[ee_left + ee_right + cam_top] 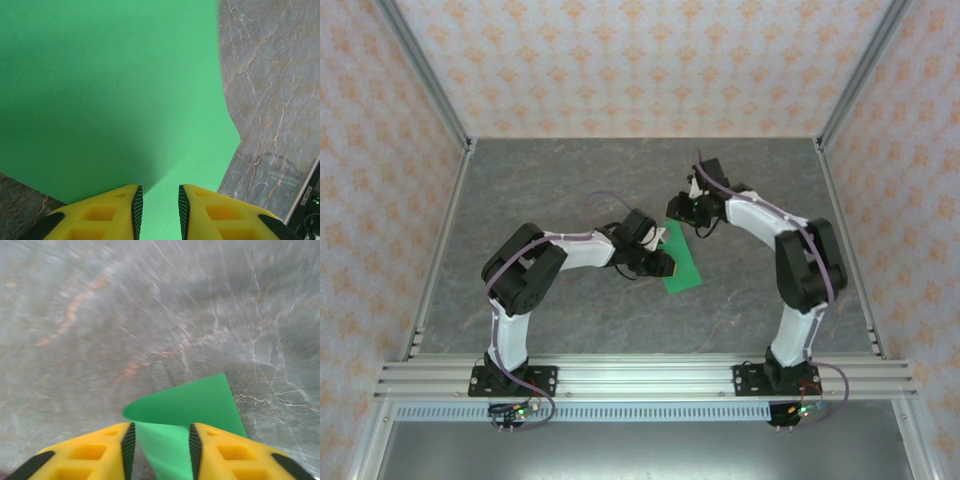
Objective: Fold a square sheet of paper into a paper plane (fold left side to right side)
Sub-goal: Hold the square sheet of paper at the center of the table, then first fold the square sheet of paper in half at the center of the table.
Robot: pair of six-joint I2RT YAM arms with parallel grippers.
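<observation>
Folding the left side over to the right, is that the step in hand?

I judge so. The square sheet of paper [685,265] lies mid-table on the grey marbled table [570,180], between the two arms. The top view shows it as a narrow slanted strip rather than a full square, so one side looks brought over.

What has the right gripper [160,432] got?

Its yellow fingers stand a little apart, and in its wrist view a curled lip of the green paper shows between them. The pads do not look pressed on it. I would call the jaws open well above the curl, not clamped.

And the left gripper [160,195]?

Low over the sheet at its left edge, jaws narrow, with a slit of green showing between the pads. Whether it bears down on the paper or hovers just above, I cannot tell, but I see nothing pinched.

So what does the next move call for?

The curl has to be laid flat with the edges matched, then the crease pressed along its length. One gripper should pin the sheet while the other runs the fold, or the thin paper may slide or spring open.

Anything in the way?

Mainly the arms themselves: the two wrists sit close together over the sheet and could bump. The metal rail [640,372] at the near edge and the patterned walls [640,60] are well apart from the work.
</observation>
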